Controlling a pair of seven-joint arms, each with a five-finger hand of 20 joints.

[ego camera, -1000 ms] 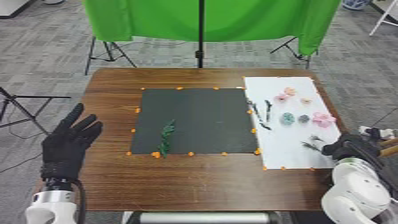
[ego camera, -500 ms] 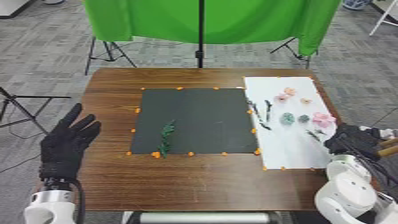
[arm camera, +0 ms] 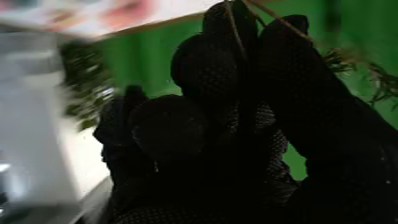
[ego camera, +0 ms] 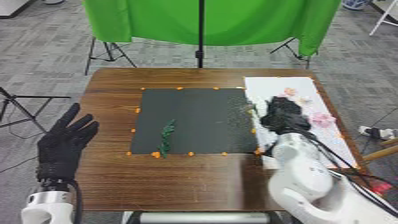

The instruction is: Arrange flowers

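Observation:
In the head view my right hand [ego camera: 282, 116] is over the white sheet [ego camera: 266, 85], covering the middle flowers and twigs. Blurred greenery [ego camera: 240, 112] extends from it over the black mat's right edge. My right hand [arm camera: 213, 115] in its wrist view pinches thin brown stems [arm camera: 258, 6] at the fingertips, with feathery green leaves [arm camera: 355, 65] beside them. A dark green sprig [ego camera: 167, 135] lies upright on the lower left of the black mat [ego camera: 200, 107]. Pink flowers [ego camera: 322, 119] lie right of that hand. My left hand [ego camera: 64, 142] is open at the table's left edge.
Small orange pieces [ego camera: 191, 153] line the mat's edges on the brown table [ego camera: 204, 182]. Two smaller pink blossoms [ego camera: 290, 92] lie near the sheet's far end. A green cloth [ego camera: 142, 20] hangs on a stand beyond the table.
My right hand has moved left and away from the robot, from the sheet's right side to its middle, with greenery now at its fingers. My left hand has hardly moved.

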